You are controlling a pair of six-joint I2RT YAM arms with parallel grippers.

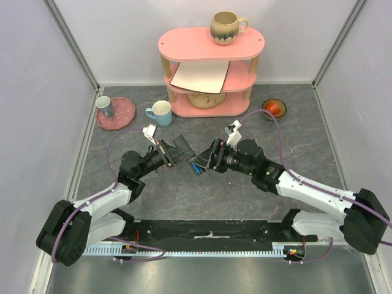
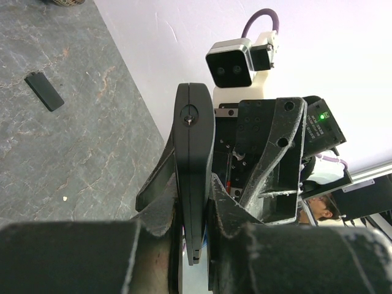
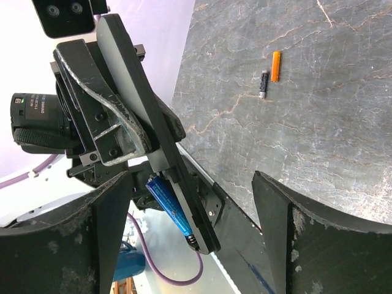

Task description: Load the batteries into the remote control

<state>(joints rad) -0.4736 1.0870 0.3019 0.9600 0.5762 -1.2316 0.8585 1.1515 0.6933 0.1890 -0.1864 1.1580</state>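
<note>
My left gripper (image 1: 177, 150) is shut on the remote control (image 1: 181, 147), a slim black bar held up above the table. In the left wrist view the remote (image 2: 195, 141) stands edge-on between the fingers. My right gripper (image 1: 203, 160) faces it with its jaws wide open around the remote's lower end (image 3: 184, 202). A blue battery (image 3: 169, 206) lies in the remote's open compartment, also showing in the top view (image 1: 197, 165). An orange battery (image 3: 275, 65) and a dark battery (image 3: 263, 84) lie on the table. The small black squarish piece (image 2: 44, 90) lies flat on the table.
A pink shelf (image 1: 211, 44) stands at the back with a mug (image 1: 226, 27) on top. A pink plate (image 1: 116, 113) with a cup is at the back left, next to a light blue mug (image 1: 160, 113). A small bowl (image 1: 274, 108) sits at the back right.
</note>
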